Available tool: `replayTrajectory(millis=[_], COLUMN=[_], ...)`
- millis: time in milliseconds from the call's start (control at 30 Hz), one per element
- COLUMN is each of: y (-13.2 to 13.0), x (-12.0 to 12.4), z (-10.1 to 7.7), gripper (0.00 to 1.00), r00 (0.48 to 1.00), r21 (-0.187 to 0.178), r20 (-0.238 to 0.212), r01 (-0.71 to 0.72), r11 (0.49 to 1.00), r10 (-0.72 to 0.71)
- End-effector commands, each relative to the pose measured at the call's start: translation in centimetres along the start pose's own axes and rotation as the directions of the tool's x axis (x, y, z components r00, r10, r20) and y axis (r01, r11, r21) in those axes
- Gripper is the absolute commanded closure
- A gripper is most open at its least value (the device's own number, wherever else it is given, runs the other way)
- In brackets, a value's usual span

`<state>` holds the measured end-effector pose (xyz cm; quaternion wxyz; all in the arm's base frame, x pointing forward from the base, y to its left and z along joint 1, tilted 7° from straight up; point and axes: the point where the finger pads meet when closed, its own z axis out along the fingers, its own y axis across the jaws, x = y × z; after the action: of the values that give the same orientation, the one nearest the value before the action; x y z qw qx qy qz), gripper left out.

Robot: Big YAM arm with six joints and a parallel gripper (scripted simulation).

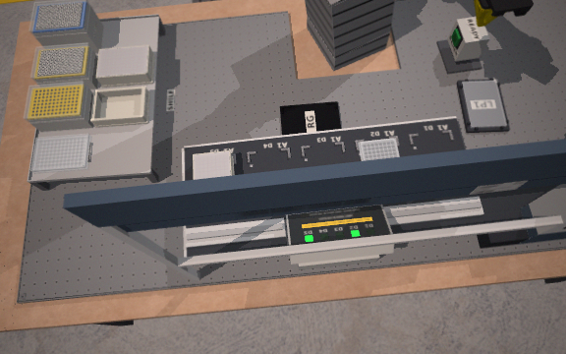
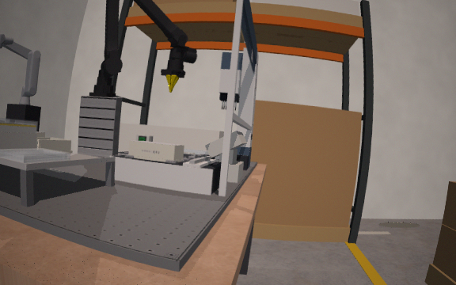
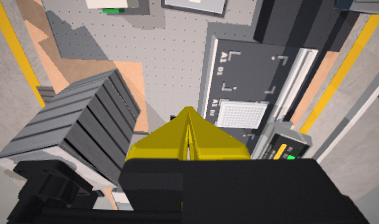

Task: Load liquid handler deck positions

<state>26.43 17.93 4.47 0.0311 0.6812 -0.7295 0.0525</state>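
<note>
The sample plate C15 (image 1: 378, 148) lies open, without its lid, inside the brackets of D2; it also shows in the wrist view (image 3: 241, 114). Its lid (image 1: 482, 104) lies flat on lid park LP1. The white sealed deep-well block E01 (image 1: 211, 164) sits on D5, and also shows in the side view (image 2: 156, 150). My gripper (image 2: 171, 83) is shut and empty, high above the table near the READY key (image 1: 467, 36). Its yellow fingers (image 3: 189, 114) point down, and it is partly cut off at the top edge of the overhead view (image 1: 481, 17).
The SHELF at the left holds three tip racks, a sealed block (image 1: 123, 64), an open reservoir (image 1: 118, 105) and a lidded plate (image 1: 60, 152). The regrip nest RG (image 1: 310, 119) is empty. A dark drawer tower (image 1: 349, 29) stands beside the gripper. The status panel (image 1: 337, 228) shows two green lights.
</note>
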Motion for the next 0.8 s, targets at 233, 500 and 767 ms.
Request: replayTrajectory(millis=[233, 500, 767], y=[4.1, 6.9, 11.1], x=[-0.6, -1.0, -1.1], z=[-0.8, -0.7, -0.7], gripper=[1.0, 1.0, 1.0], r00=[1.0, 1.0, 1.0], r21=[0.01, 0.013, 0.005], r20=[0.016, 0.021, 0.016], r01=[-0.018, -0.019, -0.018], r11=[1.0, 1.0, 1.0], r10=[0.018, 0.019, 0.018])
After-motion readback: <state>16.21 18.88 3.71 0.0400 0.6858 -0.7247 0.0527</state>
